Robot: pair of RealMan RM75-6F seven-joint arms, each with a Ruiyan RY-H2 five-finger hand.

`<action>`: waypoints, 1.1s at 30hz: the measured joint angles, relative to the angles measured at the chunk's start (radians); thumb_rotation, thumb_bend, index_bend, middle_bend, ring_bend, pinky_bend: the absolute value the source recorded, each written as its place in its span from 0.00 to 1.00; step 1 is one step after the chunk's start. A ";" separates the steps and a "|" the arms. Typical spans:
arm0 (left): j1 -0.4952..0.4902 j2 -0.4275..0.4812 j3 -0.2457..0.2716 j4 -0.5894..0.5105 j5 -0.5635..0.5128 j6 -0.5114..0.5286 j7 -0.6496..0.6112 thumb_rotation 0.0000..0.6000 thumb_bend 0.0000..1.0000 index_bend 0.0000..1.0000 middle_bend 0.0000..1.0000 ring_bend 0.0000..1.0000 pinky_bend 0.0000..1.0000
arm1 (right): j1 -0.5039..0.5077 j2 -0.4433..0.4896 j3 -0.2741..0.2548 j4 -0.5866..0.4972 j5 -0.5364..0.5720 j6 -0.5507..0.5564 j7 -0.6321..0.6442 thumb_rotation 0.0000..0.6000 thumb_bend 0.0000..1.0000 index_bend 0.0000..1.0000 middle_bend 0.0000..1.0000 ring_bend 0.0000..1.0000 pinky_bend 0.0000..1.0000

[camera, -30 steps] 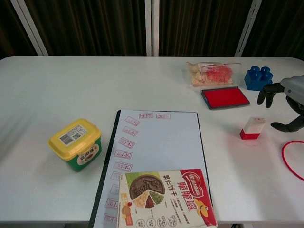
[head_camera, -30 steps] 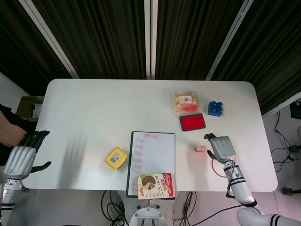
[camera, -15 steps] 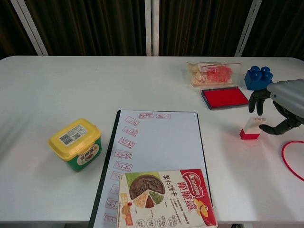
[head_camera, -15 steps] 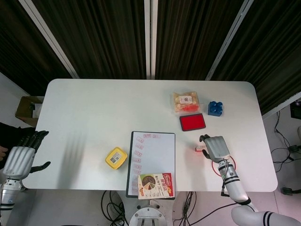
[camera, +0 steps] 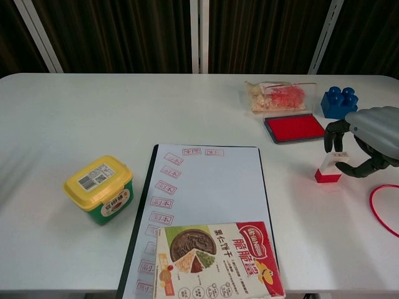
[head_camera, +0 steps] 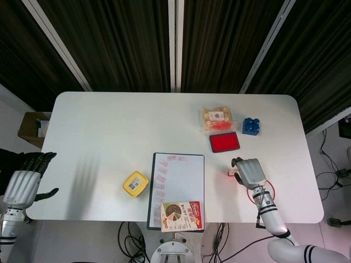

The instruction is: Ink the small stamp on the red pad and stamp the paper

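Right hand [camera: 365,142] arches over the small stamp [camera: 329,169], fingers curled down around its top with the thumb low on the near side; whether they are touching it or only bracketing it I cannot tell. The stamp stands upright on the table [camera: 187,112], just below the red pad [camera: 295,127], which lies at about eleven o'clock from the hand. The paper [camera: 209,193] on its dark board is well off at nine o'clock.

The stamp looks tall and narrow, so a finger landing before the thumb could tip it toward the pad, or a grip high on the white top could let it swing on the lift.

The head view adds the left hand [head_camera: 24,178], open and idle off the table's left edge, which the chest view misses; the chest view alone shows the finger curl.
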 measured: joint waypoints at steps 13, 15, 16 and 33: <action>-0.001 0.001 -0.001 0.002 -0.001 -0.002 -0.005 1.00 0.00 0.12 0.14 0.12 0.20 | 0.006 -0.014 -0.007 0.015 -0.001 0.006 -0.002 1.00 0.30 0.52 0.49 0.77 1.00; -0.001 0.002 -0.001 0.002 -0.002 -0.003 -0.005 1.00 0.00 0.12 0.14 0.12 0.20 | 0.007 -0.017 -0.006 0.019 0.001 0.006 -0.005 1.00 0.31 0.53 0.50 0.77 1.00; -0.001 0.003 -0.001 0.002 -0.002 -0.002 -0.005 1.00 0.00 0.12 0.14 0.12 0.20 | 0.007 -0.018 -0.006 0.020 0.002 0.007 -0.007 1.00 0.31 0.53 0.50 0.77 1.00; -0.003 0.007 -0.002 -0.002 -0.001 -0.003 -0.005 1.00 0.00 0.12 0.14 0.12 0.20 | 0.034 0.011 0.048 0.029 -0.009 0.027 0.029 1.00 0.41 0.73 0.65 0.81 1.00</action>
